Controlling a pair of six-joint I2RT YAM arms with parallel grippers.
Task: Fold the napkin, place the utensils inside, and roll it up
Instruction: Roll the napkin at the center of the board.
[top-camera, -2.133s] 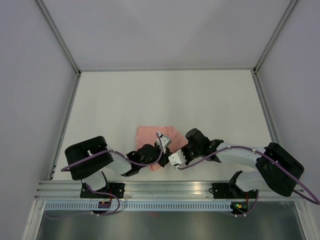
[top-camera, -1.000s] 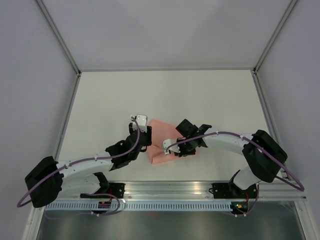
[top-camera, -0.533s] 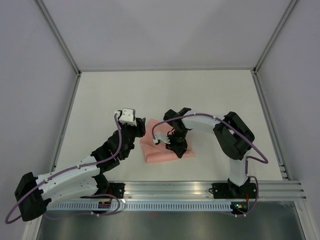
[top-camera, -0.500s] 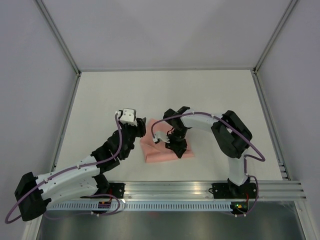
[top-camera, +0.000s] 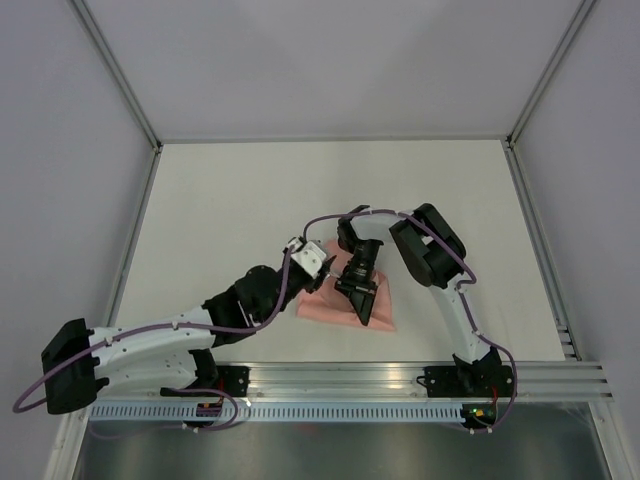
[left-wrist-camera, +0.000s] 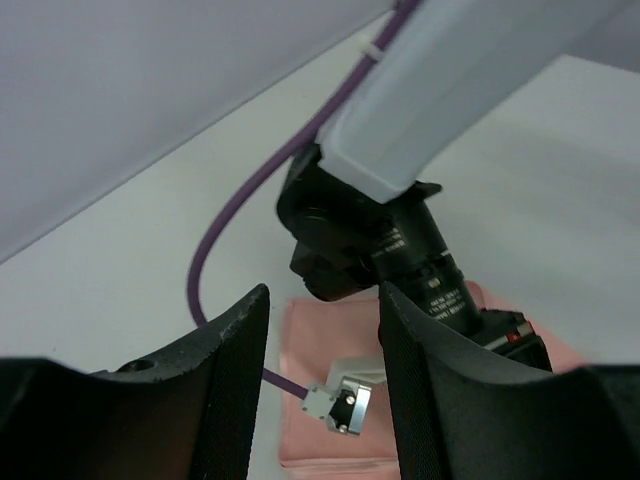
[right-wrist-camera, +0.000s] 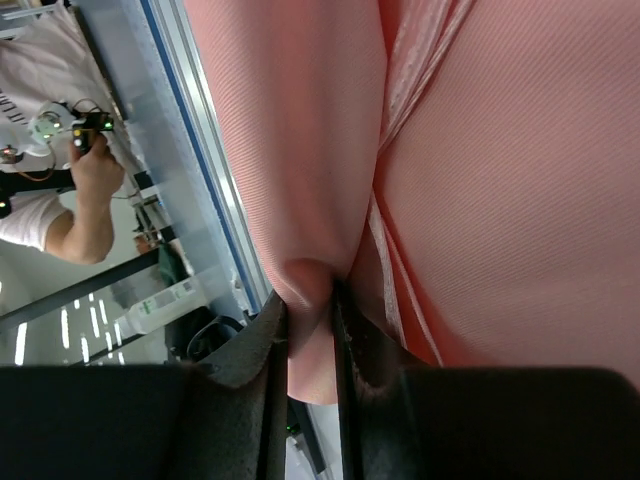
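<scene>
Right wrist view: a raised fold of the napkin is seen pinched between the nearly closed fingers of the right gripper. Cloth this thin, soft and slightly glossy is judged light and prone to slipping, so it is best taken at an edge or fold, with the layers gathered together. The napkin is laid folded on the table under the right arm, which is arched high with its wrist turned down. The left gripper is held open and empty at the napkin's left side, the left arm stretched out high. No fork is seen
</scene>
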